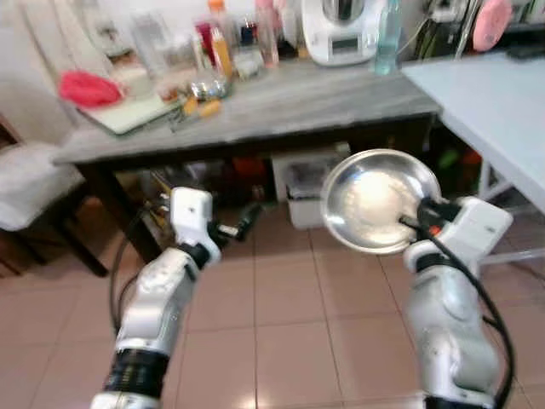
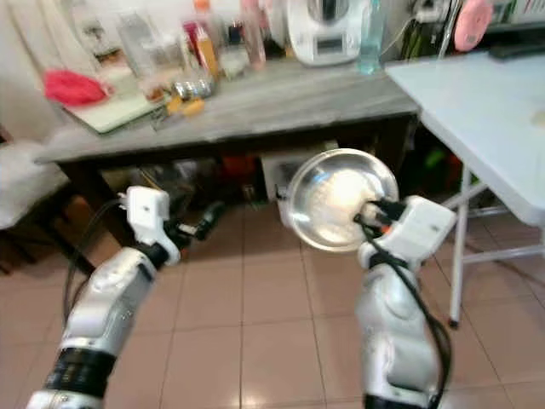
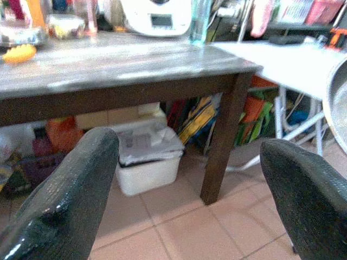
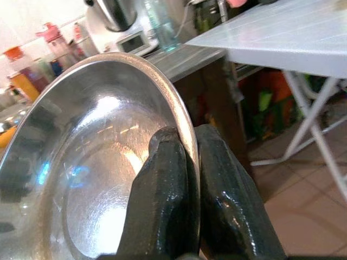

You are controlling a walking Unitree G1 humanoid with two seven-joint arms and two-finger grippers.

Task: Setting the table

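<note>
Right now right gripper (image 1: 419, 223) pinches round shiny steel bowl (image 1: 378, 199) by its rim; white folding table (image 1: 494, 106) lies to its right; left gripper (image 3: 190, 189) spread.

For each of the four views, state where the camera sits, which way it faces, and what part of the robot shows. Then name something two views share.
Left eye: on the head, facing forward and down at the grey table; both arms show.
Right eye: beside it, same scene.
Left wrist: along the open left gripper, toward the table's underside and a white bin.
Right wrist: along the right gripper, shut on the steel bowl.
Shared: bowl, white appliance.
</note>
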